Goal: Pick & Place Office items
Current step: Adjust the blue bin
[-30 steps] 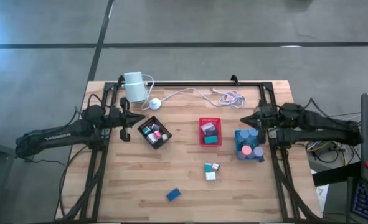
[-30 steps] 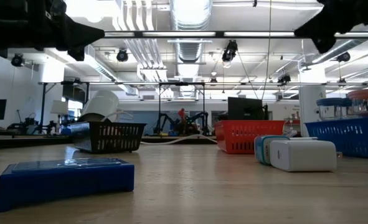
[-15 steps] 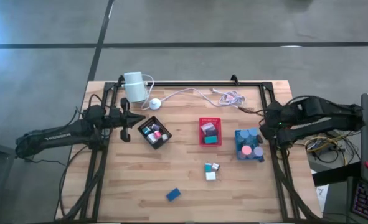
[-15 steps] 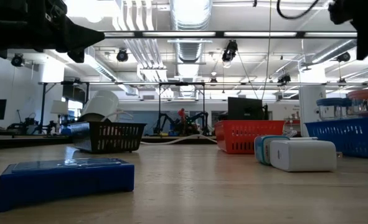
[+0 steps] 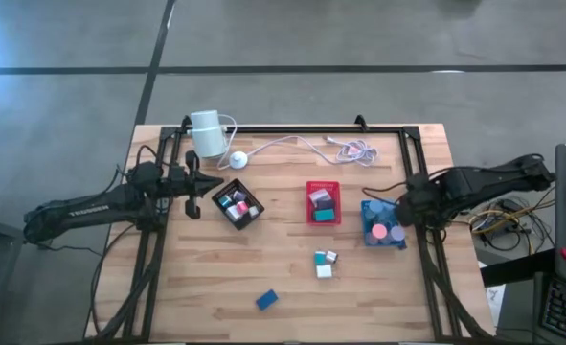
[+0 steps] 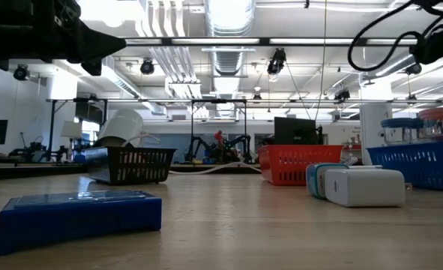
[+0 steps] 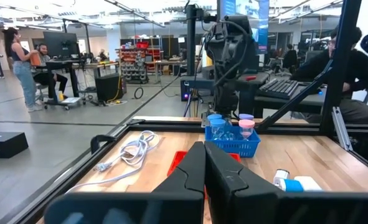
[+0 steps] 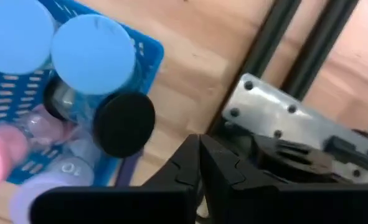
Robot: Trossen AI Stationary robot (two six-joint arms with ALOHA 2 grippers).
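right end effector (image 5: 398, 205) closed beside blue tray's (image 5: 370, 236) cylinders (image 5: 379, 231).

Trays: three, one black (image 5: 237, 204), one red (image 5: 324, 202), one blue (image 5: 382, 223)
Pieces in the black tray: about four, hard to separate from above
Pieces in the red tray: about three blocks, one pale, one dark, one teal
Cylinders in the blue tray: about six, blue, pink, purple and one black cap (image 8: 124, 124)
Loose pieces on the table: one blue block (image 5: 267, 300), plus a small cluster (image 5: 325, 264) of about three
White cylinder with cable: one (image 5: 206, 134)
Arms: two
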